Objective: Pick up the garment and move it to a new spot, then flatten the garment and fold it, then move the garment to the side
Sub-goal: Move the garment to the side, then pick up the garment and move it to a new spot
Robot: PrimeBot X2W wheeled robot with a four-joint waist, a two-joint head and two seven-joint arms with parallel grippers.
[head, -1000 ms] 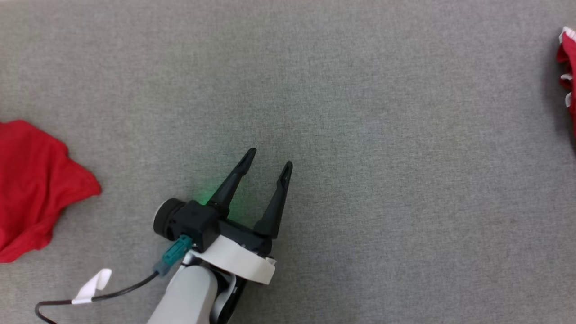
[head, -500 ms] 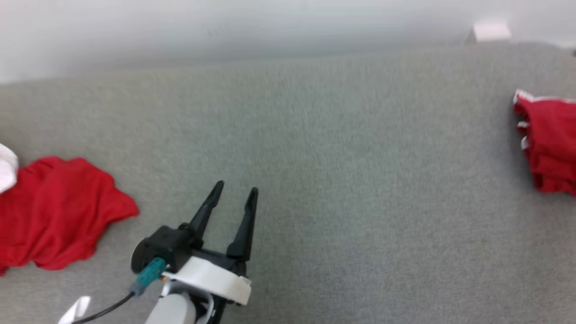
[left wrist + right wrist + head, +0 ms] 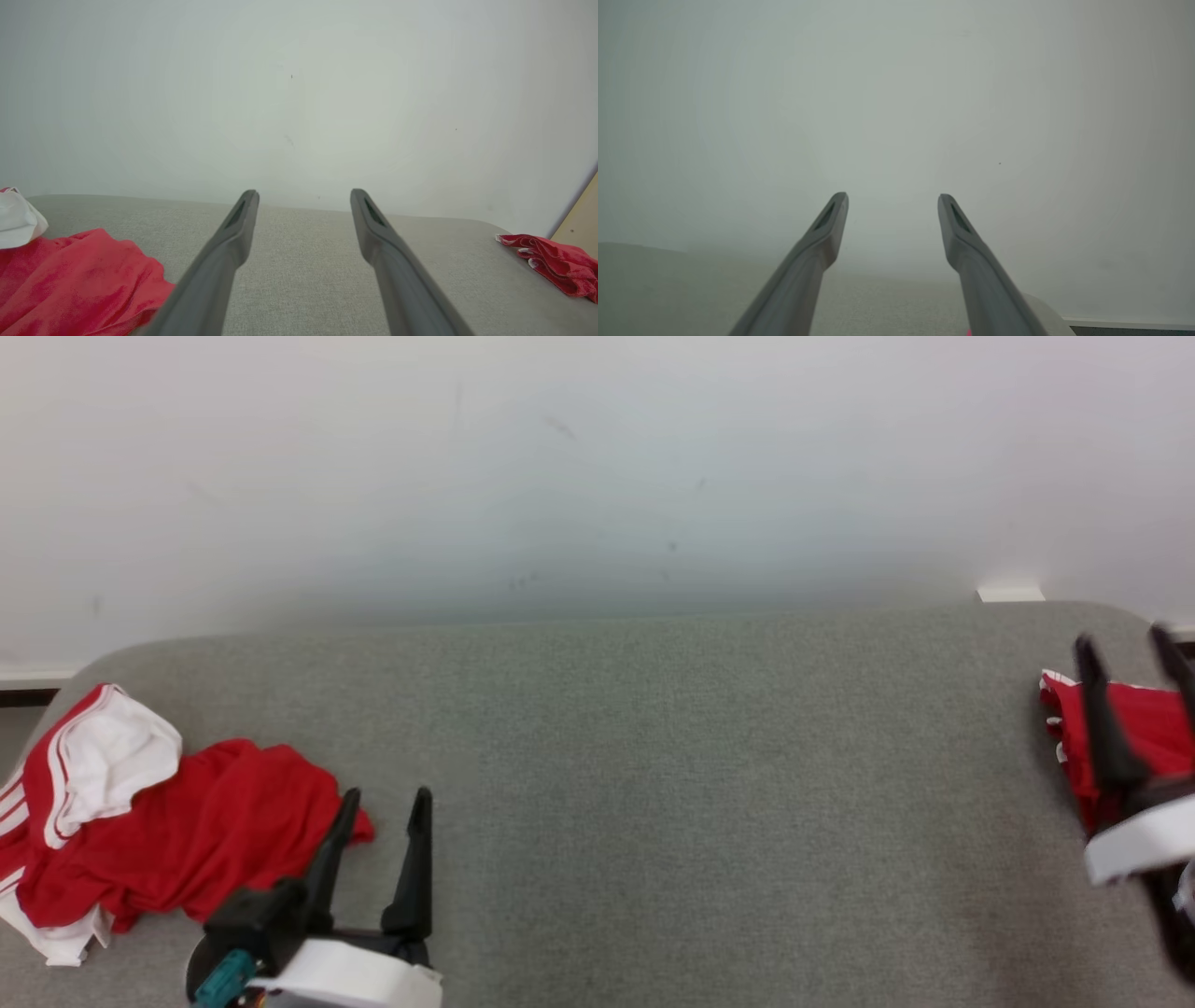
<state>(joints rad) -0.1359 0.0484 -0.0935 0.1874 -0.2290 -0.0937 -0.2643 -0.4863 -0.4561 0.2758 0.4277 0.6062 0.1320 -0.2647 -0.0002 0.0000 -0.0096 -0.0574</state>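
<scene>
Camera tilted up, crumpled red garment

Grey, finely flecked tabletop before a plain off-white wall. Crumpled garment: red, with a white panel edged in thin red and white stripes. Second garment: red with white trim. Left tool and right tool: black fingers, each with a white wrist band; teal connector on the left one.
</scene>
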